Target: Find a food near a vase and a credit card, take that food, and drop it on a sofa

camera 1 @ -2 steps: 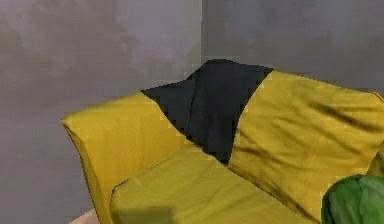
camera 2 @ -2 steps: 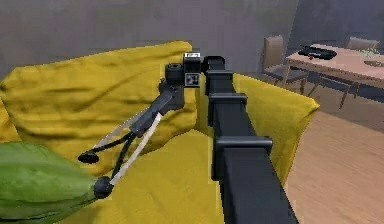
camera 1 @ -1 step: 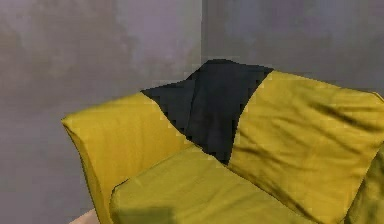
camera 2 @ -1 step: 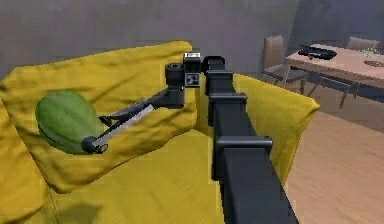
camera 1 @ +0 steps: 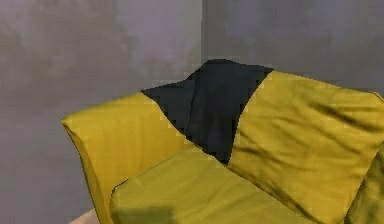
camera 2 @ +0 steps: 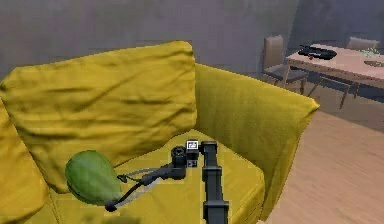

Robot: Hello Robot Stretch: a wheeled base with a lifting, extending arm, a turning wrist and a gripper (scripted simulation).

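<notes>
Food (camera 2: 92,177), green, shows just beyond the fingers (camera 2: 145,180).

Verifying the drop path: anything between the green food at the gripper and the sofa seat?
Nothing visible. The green round food is at the gripper's far end, over or on the yellow sofa's seat; which of the two can't be told. The table stands well past the sofa's arm.

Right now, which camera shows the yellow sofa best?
The arm side view: the sofa shows its back cushion, seat and one armrest together. The forward view catches the sofa's corner, with a dark cloth draped over its back.
</notes>
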